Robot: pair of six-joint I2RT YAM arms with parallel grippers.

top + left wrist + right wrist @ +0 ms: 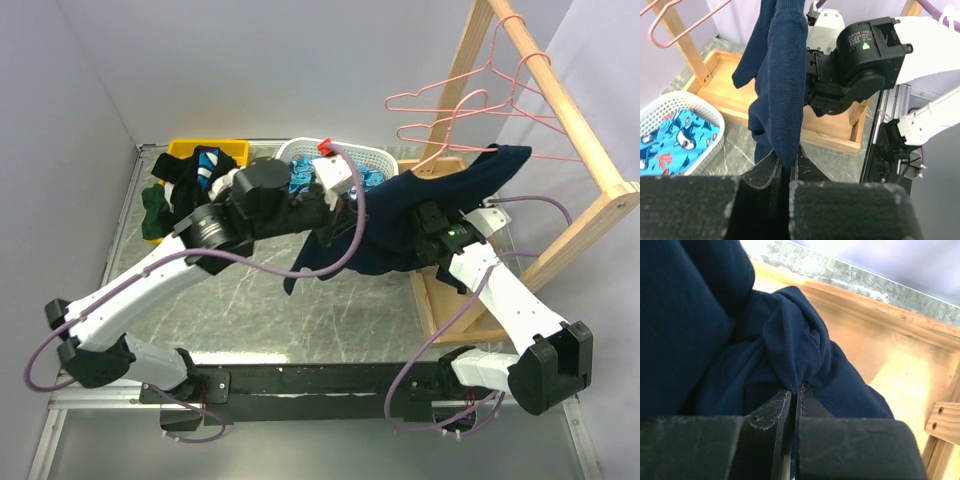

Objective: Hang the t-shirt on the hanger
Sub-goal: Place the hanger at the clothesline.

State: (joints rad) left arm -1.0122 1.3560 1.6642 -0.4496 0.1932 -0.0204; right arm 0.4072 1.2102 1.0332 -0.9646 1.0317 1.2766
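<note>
**Both jaws clenched on the navy shirt, held up off the table**

The jaws of the left gripper [790,167] are pressed together on a hanging fold of the t-shirt [782,75], and the dark cloth runs straight up from between the pads. The jaws of the right gripper [794,390] are clamped just as tight on a bunched ridge of the same navy fabric, which piles up above and to the left of the fingers.

From above, the t-shirt [400,215] hangs stretched between the two wrists, over the far right part of the table [250,310]. Its lower edge droops toward the marbled top on the left. One corner rises up to the right, toward the wooden rack [560,110]. That raised corner ends close under the pink hangers [470,110] hooked on the rack's sloping rail. I cannot tell whether the corner touches them. Another pink hanger, its hook free of the rail, has the shirt drawn at least partly over it.

In the left wrist view, the right arm's black wrist housing [865,60] sits right behind the cloth with a small green light lit. The rack's shallow wooden base tray [740,100] lies beneath.

Further left stands a white basket [670,107] holding light blue whale-print fabric [675,137]. Beyond that, at the back left corner, is a yellow bin [185,150] with a heap of black, green and white clothes [175,190].
</note>
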